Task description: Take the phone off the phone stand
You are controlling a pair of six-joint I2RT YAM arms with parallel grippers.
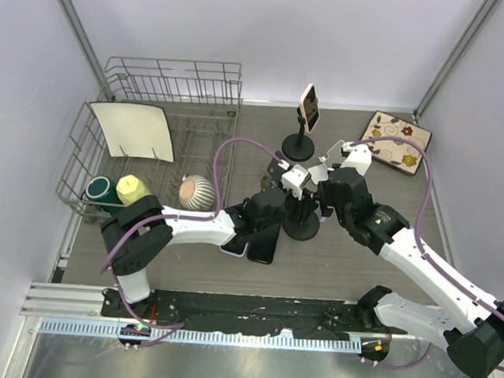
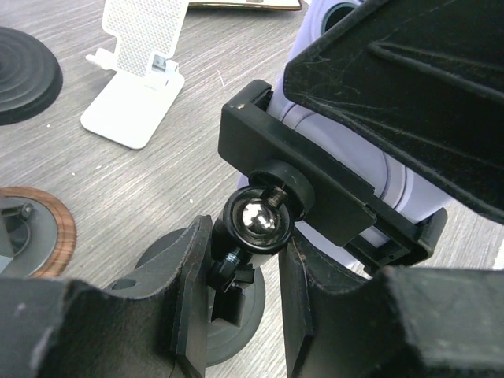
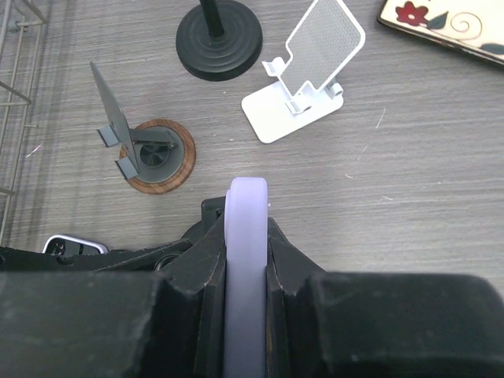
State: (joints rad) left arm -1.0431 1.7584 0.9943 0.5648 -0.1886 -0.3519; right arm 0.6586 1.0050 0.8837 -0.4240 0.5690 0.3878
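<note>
The phone (image 3: 246, 205), in a lavender case, sits in the black clamp (image 2: 315, 189) of the phone stand (image 1: 301, 230) at the middle of the table. My right gripper (image 3: 246, 228) is shut on the phone, one finger flat against each face, its top edge sticking out beyond the fingertips. From the left, my left gripper (image 2: 242, 260) is shut on the stand's neck just under the shiny ball joint (image 2: 258, 220). The stand's round black base (image 2: 236, 315) rests on the table below. In the top view both grippers (image 1: 281, 200) (image 1: 317, 187) meet over the stand.
A white mesh stand (image 3: 303, 75), a wood-based stand (image 3: 157, 153) and a tall black stand (image 1: 297, 147) holding a pink phone (image 1: 308, 106) are just beyond. Two phones (image 1: 263, 242) lie flat under the left arm. A wire dish rack (image 1: 155, 87) fills the left, a floral tray (image 1: 396, 140) the far right.
</note>
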